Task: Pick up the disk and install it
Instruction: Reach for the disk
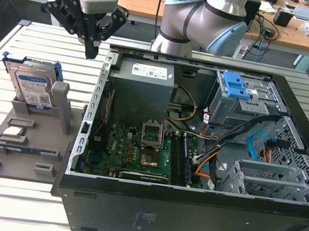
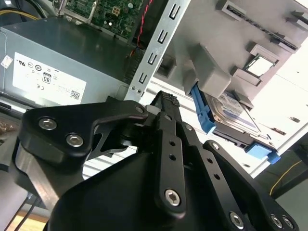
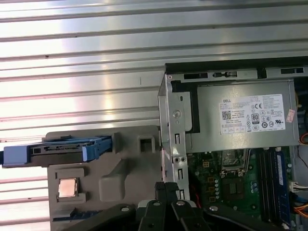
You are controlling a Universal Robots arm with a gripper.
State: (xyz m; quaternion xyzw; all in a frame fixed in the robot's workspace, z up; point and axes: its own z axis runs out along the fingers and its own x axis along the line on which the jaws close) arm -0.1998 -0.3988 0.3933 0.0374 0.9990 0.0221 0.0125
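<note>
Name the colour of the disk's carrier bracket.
Bright blue; the bracket shows best in the first wrist view.

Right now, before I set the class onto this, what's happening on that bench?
A robot arm's claw hangs shut and empty over the edge of the open computer case on the exterior view's left. The disk, in its blue carrier, stands on edge in the grey holder beside the case, untouched. It is not installed yet.

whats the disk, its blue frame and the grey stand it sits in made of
Disk: looks like bare silver metal with a paper label, going by the dull sheen.
Blue frame: likely plastic; bright uniform colour, slightly glossy.
Grey stand: probably matte plastic; flat, even grey with no shine.
</note>
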